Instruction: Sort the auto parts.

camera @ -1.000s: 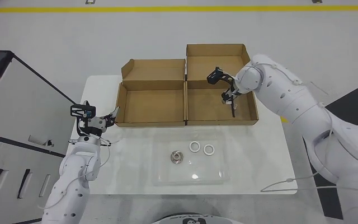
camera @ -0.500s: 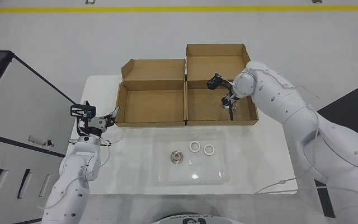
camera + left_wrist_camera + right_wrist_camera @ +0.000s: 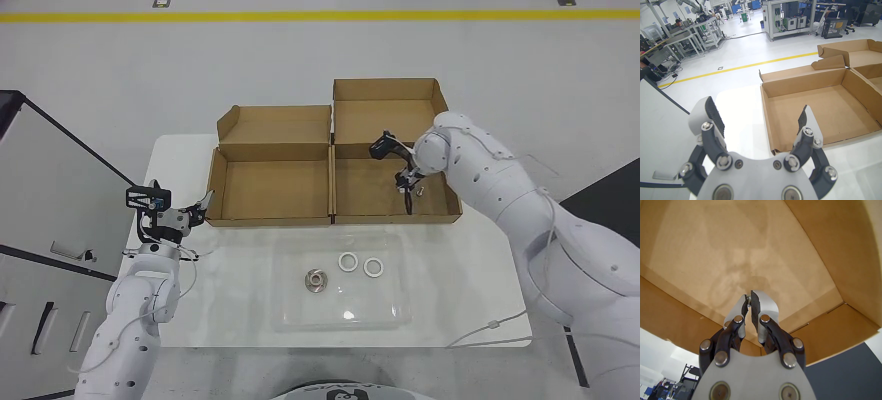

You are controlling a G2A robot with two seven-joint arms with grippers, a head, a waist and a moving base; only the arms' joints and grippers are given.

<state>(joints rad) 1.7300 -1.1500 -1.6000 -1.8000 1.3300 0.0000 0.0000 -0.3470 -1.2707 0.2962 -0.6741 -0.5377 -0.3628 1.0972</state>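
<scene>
Right hand [image 3: 749, 302], clamped on a small threaded part [image 3: 748, 301], hangs inside the right box [image 3: 696, 247], apparently to deposit it; left hand [image 3: 761, 113], jaws apart, hovers over the bench [image 3: 740, 117]

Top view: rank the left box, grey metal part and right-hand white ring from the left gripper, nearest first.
1. The left box, right beside the left gripper.
2. The grey metal part, left side of the clear tray.
3. The right-hand white ring, farther right in that tray.

Left pincer [image 3: 757, 105] hangs wide open, while right pincer [image 3: 749, 295] points down, pinched on a small bolt [image 3: 748, 301].
</scene>
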